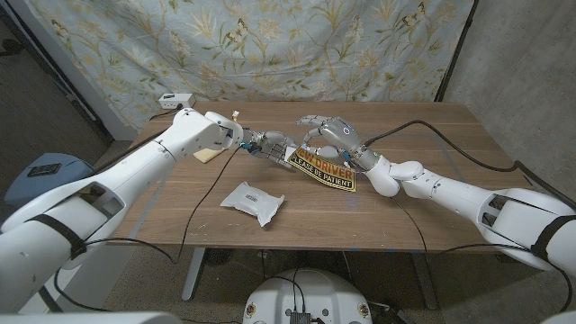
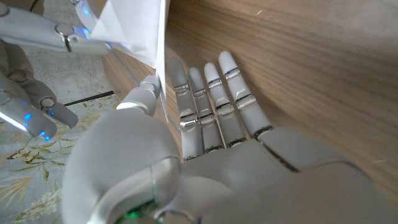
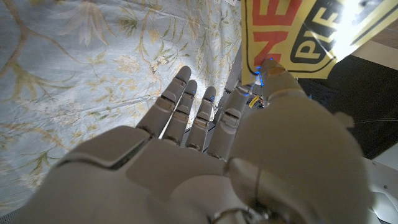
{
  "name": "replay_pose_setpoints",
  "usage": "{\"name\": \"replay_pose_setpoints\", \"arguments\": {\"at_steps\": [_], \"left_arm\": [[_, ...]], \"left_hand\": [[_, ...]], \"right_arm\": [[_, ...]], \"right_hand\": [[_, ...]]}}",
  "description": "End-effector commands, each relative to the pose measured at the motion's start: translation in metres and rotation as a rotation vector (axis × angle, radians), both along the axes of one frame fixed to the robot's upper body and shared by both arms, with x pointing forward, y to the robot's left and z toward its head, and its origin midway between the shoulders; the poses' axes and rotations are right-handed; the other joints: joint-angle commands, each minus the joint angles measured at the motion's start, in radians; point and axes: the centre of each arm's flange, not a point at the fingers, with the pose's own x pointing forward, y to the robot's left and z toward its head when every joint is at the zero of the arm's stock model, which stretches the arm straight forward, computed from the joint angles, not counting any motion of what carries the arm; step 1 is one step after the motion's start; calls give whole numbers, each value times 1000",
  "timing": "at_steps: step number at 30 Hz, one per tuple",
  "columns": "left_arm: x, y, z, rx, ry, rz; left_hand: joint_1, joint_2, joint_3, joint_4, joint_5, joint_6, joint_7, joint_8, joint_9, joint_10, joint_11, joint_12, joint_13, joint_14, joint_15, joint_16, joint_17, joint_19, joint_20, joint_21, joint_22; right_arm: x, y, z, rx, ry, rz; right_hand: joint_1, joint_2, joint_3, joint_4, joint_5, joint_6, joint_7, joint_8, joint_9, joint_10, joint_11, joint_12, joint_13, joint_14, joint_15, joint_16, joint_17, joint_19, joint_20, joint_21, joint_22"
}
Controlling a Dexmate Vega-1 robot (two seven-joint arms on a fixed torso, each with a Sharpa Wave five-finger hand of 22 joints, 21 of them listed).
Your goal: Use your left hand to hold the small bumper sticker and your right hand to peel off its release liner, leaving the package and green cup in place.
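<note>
The small bumper sticker (image 1: 322,168), yellow with "NEW DRIVER PLEASE BE PATIENT", hangs just above the table's middle. My left hand (image 1: 267,144) is around its left end, not yet closed on it; in the left wrist view the thumb (image 2: 144,94) is at the sticker's white back (image 2: 140,28), with the fingers still apart from it. My right hand (image 1: 328,135) is over the sticker's upper edge. Its thumb (image 3: 272,73) lies on the printed face (image 3: 292,31), and one of its fingers (image 2: 68,34) meets the white back, so it seems to pinch that edge. The white package (image 1: 253,202) lies flat in front of both hands.
A small white box (image 1: 177,100) sits at the table's back left corner. A pale tan object (image 1: 209,156) lies behind my left wrist. Black cables (image 1: 193,211) trail over the table on both sides. A floral cloth hangs behind.
</note>
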Motion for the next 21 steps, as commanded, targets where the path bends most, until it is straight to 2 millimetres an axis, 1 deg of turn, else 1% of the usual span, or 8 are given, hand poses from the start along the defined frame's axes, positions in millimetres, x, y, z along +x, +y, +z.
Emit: {"name": "replay_pose_setpoints", "arguments": {"at_steps": [1,6,8,11,14,18,19,21], "left_arm": [[-1,0,-2,-30,-4,19],[-3,1,-2,-59,-15,28],[-4,1,-2,-76,-18,27],[-4,2,-1,-93,-24,28],[-5,3,-2,-112,-24,24],[-6,5,-2,-125,-35,30],[-6,5,-2,-129,-38,34],[-7,6,-2,-143,-39,25]], "left_hand": [[33,10,17,-1,8,32,-2,14,-7,36,-12,13,9,29,-17,18,13,17,-10,19,6],[67,22,26,-8,8,28,1,14,-7,39,-16,12,15,27,-24,29,27,18,-14,26,8],[79,25,27,-8,5,35,13,14,-11,39,-16,10,18,27,-25,36,36,16,-17,30,10],[93,25,28,-10,3,35,15,14,-13,42,-18,10,21,28,-31,42,44,14,-20,33,10],[104,27,30,-10,1,34,19,15,-11,44,-21,10,24,29,-36,47,49,14,-26,37,11],[117,27,28,-9,-3,30,26,17,-7,42,-18,8,28,24,-40,53,59,10,-31,41,13],[119,28,28,-7,-4,25,32,17,-5,42,-19,8,30,22,-40,55,62,8,-31,42,13],[123,30,27,-5,-7,20,33,17,-2,38,-19,6,31,21,-40,57,66,3,-31,42,14]], "right_arm": [[-2,0,1,0,-3,-2],[-2,-1,0,-2,-2,-3],[-2,-1,0,-2,-3,-3],[-3,-1,1,-3,-4,-2],[-3,-2,1,-4,-5,-1],[-4,-2,1,0,-9,-3],[-4,-3,2,2,-9,-3],[-5,-4,2,-1,-9,-5]], "right_hand": [[5,0,0,1,3,2,-1,10,2,2,-7,-1,2,3,-119,-3,2,-3,-2,-2,2],[5,-1,1,1,3,1,-1,8,0,1,-8,-1,2,4,-119,-3,2,-2,-2,-1,2],[5,-1,1,1,3,1,-1,8,0,2,-8,-1,2,4,-118,-3,2,-2,-1,-2,2],[5,-1,2,1,4,3,-1,9,0,2,-7,-1,2,4,-119,-4,1,-2,-1,-1,2],[4,-1,2,2,4,1,-2,9,0,1,-8,-1,2,3,-119,-4,2,-2,-1,-1,2],[4,0,3,2,4,1,-2,10,0,3,-7,-1,2,4,-119,-4,2,-2,-1,-1,2],[4,0,3,2,4,0,-2,9,0,2,-7,-1,2,4,-119,-4,2,-2,-1,-2,2],[4,0,3,2,4,0,-3,9,0,2,-6,-1,2,4,-119,-4,2,-2,-1,-1,2]]}}
